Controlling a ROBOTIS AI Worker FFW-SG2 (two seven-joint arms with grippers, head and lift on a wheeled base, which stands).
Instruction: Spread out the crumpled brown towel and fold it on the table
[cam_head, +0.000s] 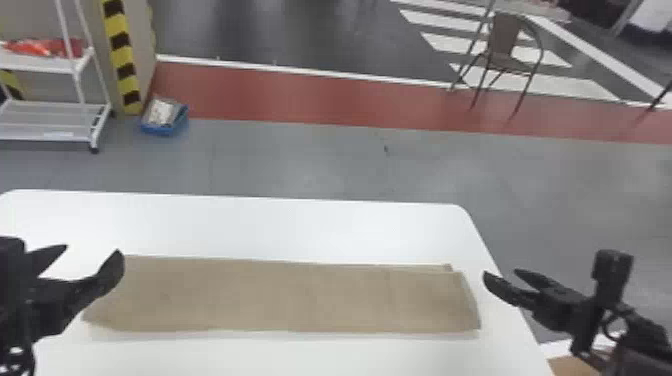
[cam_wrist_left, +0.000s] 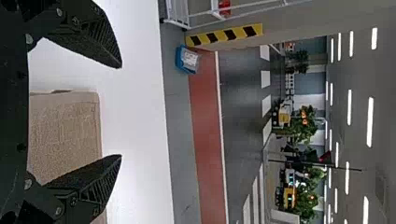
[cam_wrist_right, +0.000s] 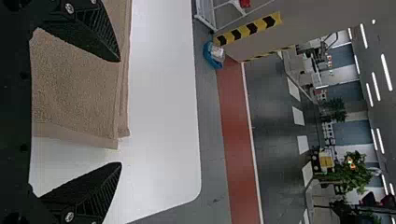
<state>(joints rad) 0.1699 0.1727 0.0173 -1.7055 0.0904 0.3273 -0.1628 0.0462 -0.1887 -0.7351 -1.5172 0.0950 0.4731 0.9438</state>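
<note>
The brown towel (cam_head: 280, 296) lies flat on the white table (cam_head: 280, 220) as a long strip running left to right, its layers slightly offset at the right end. Over the strip's left end is my left gripper (cam_head: 92, 252), open and holding nothing. My right gripper (cam_head: 505, 277) stands open just beyond the towel's right end. In the left wrist view, the towel (cam_wrist_left: 65, 130) shows between and behind the spread fingers of the left gripper (cam_wrist_left: 121, 112). The right wrist view has the towel's end (cam_wrist_right: 77, 84) beside the open right gripper (cam_wrist_right: 120, 112), with nothing held.
The table's far edge and rounded right corner (cam_head: 462, 210) lie beyond the towel. Farther off on the floor are a white shelf rack (cam_head: 50, 120), a blue bin (cam_head: 165, 117) and a chair (cam_head: 505, 55), all away from the arms.
</note>
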